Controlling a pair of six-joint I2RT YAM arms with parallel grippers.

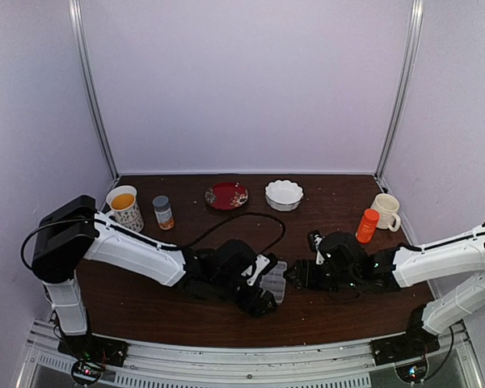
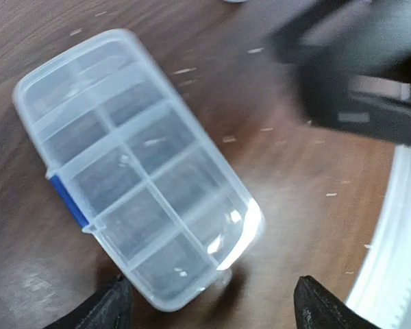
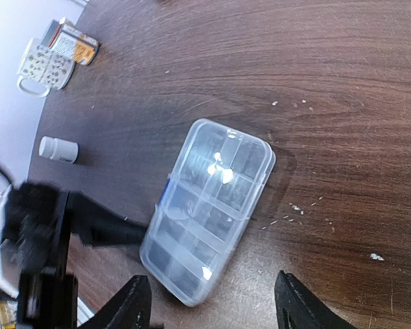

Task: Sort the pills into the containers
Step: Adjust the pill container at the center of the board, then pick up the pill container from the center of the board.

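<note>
The left fingers [image 2: 115, 307] are spread wide and released, either side of one short end of the clear pill box [image 2: 137, 171]. The box lies flat on the brown counter [image 2: 294, 178] between the two arms. The right fingers [image 3: 133, 301] are spread and empty too, near the box. Tiny white bits [image 3: 288, 219] dot the counter beside it.

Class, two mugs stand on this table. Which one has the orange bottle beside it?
The plain cream mug at the right side, with the orange bottle just beside it. The other mug, patterned, stands far left by a grey-capped bottle.
</note>
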